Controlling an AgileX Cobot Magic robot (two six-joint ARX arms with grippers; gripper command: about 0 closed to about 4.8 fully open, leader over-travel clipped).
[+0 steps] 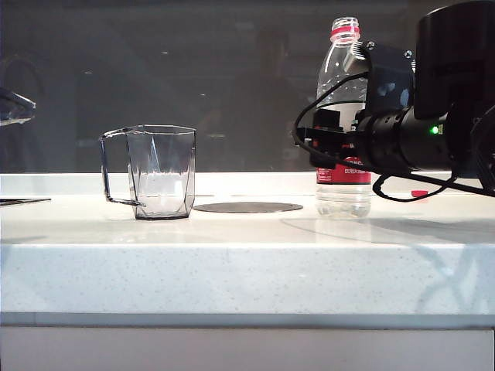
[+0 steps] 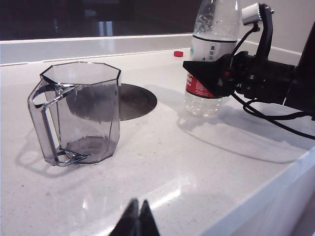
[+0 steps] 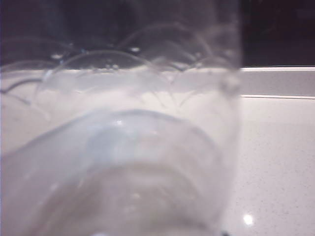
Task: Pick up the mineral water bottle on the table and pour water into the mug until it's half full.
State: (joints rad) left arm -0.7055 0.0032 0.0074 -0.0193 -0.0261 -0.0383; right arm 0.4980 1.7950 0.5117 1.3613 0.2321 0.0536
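Right gripper (image 2: 209, 81) at mineral water bottle (image 1: 343, 116), grip unclear. Left gripper (image 2: 138, 219) fingertips together, near mug (image 2: 81, 110).

I count one mineral water bottle (image 1: 343, 116), standing upright with the right gripper (image 2: 206, 78) around its labelled middle; whether the jaws have fully closed on it I cannot tell. One mug (image 1: 161, 171) stands well off to that gripper's far side, across one flat dark disc (image 1: 247, 207) set in the one table (image 1: 247, 270). One small red cap (image 2: 178, 53) lies on the table beyond the gripper, near the back edge. I see two grippers in all: the right one at the bottle, and the left gripper (image 2: 138, 221), its fingertips together, above the table off to the left of the mug.
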